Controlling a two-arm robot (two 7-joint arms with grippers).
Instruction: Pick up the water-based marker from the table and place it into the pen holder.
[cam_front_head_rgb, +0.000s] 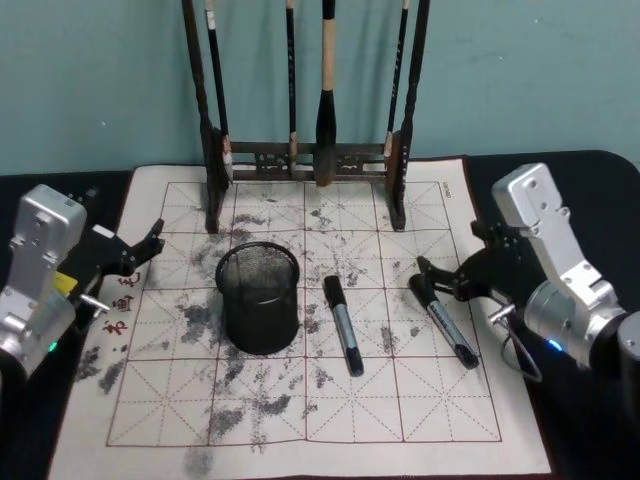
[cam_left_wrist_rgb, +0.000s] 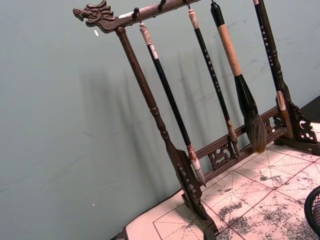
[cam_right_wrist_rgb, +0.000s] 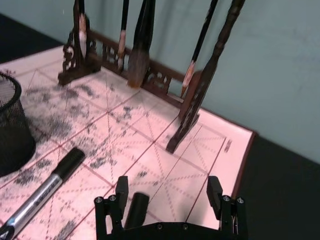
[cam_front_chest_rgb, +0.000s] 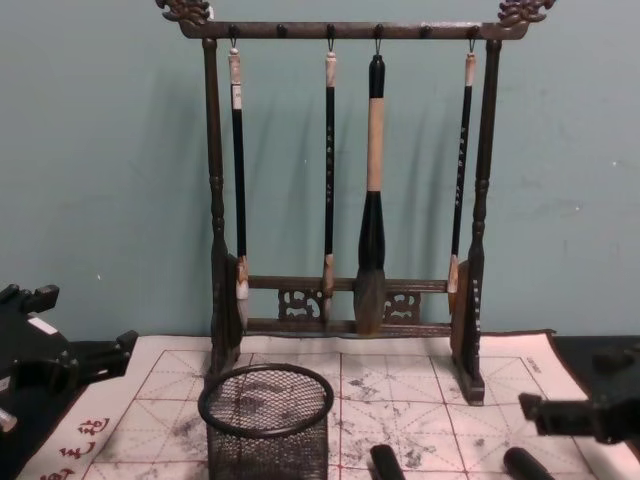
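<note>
From the head, the right gripper hangs low over the far, capped end of the right marker, probably lined up for a grasp. A second marker lies between that one and the pen holder, which stands upright left of centre on the ink-stained mat. The left gripper sits parked at the mat's left edge, clear of the work. The left wrist view looks at the brush rack, with the holder cut to a sliver of rim. In the right wrist view the fingers stand apart and empty. The marker's black cap lies between them, close to one finger, and its barrel is out of frame. From the chest, the left gripper's fingers look apart, though half cropped, and both markers are cut to cap tips.
</note>
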